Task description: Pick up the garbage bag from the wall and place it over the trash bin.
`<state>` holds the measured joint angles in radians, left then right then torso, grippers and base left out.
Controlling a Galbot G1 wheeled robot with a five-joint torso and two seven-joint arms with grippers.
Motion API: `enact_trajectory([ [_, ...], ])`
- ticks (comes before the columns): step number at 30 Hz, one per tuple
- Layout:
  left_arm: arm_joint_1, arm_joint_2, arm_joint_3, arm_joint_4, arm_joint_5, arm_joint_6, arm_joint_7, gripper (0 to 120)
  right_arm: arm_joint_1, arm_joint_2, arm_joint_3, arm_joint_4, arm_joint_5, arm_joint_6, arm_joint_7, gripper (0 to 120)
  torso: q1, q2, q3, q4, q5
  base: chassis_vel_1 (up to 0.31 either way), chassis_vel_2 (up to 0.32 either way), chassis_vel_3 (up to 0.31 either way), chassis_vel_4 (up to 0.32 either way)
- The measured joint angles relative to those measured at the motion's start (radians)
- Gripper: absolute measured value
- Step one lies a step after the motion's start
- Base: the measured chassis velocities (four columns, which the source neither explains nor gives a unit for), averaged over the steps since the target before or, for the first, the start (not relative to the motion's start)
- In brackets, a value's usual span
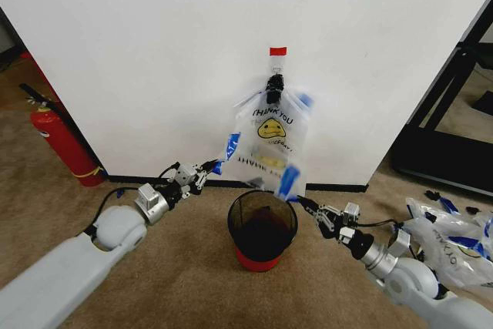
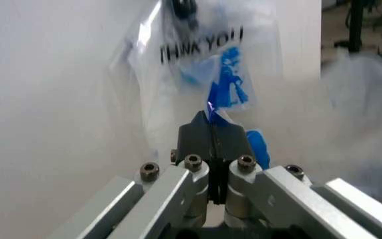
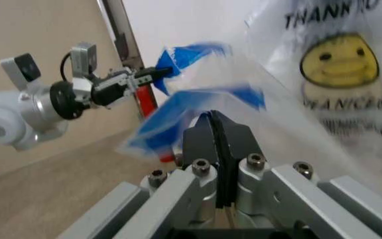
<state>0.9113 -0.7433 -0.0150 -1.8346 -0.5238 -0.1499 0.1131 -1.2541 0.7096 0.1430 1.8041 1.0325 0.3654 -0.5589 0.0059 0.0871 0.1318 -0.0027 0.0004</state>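
- Left gripper (image 1: 209, 166), centre-left of frame, clamped on one blue handle of the garbage bag (image 1: 269, 140).
- Right gripper (image 1: 302, 203), lower centre-right, pinching the other handle.
- Bag held centre frame, off the wall (image 1: 154, 52) clip.
- Trash bin (image 1: 262, 229) stands below, mouth unobstructed, between both grippers.

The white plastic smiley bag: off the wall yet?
Yes. The white plastic smiley bag is off the black clip; both grippers pinch its blue handles.
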Motion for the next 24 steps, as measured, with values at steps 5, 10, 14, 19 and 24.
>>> enact_trajectory([
  [5, 0.104, -0.030, -0.099, -0.150, -0.002, -0.002, -0.070, 0, 0.009, 0.000, 0.034, 0.076, 0.008, 0.037, 0.023, 0, 0.000, 0.000, 0.000, 0.0005, 0.0000, 0.000, 0.000, 0.000, 0.000],
  [10, 0.202, -0.047, -0.164, -0.276, -0.012, 0.012, -0.112, 0, 0.023, 0.013, 0.074, 0.144, 0.007, 0.065, 0.079, 0, 0.000, 0.000, 0.000, 0.0003, -0.0001, 0.000, 0.000, 0.000, 0.000],
  [14, 0.276, -0.070, -0.221, -0.367, -0.032, 0.050, -0.141, 0, 0.049, 0.025, 0.096, 0.198, 0.018, 0.057, 0.134, 0, 0.000, 0.000, 0.000, 0.0007, -0.0004, 0.000, 0.000, 0.000, 0.000],
  [19, 0.371, -0.090, -0.318, -0.511, -0.071, 0.166, -0.220, 0, 0.062, 0.036, 0.128, 0.284, 0.083, 0.015, 0.249, 0, 0.000, 0.000, 0.000, 0.0005, -0.0004, 0.000, 0.000, 0.000, 0.000],
  [24, 0.404, -0.097, -0.374, -0.564, -0.082, 0.208, -0.247, 0, 0.049, 0.051, 0.128, 0.284, 0.089, 0.013, 0.266, 0, 0.000, 0.000, 0.000, 0.0005, -0.0003, 0.000, 0.000, 0.000, 0.000],
])
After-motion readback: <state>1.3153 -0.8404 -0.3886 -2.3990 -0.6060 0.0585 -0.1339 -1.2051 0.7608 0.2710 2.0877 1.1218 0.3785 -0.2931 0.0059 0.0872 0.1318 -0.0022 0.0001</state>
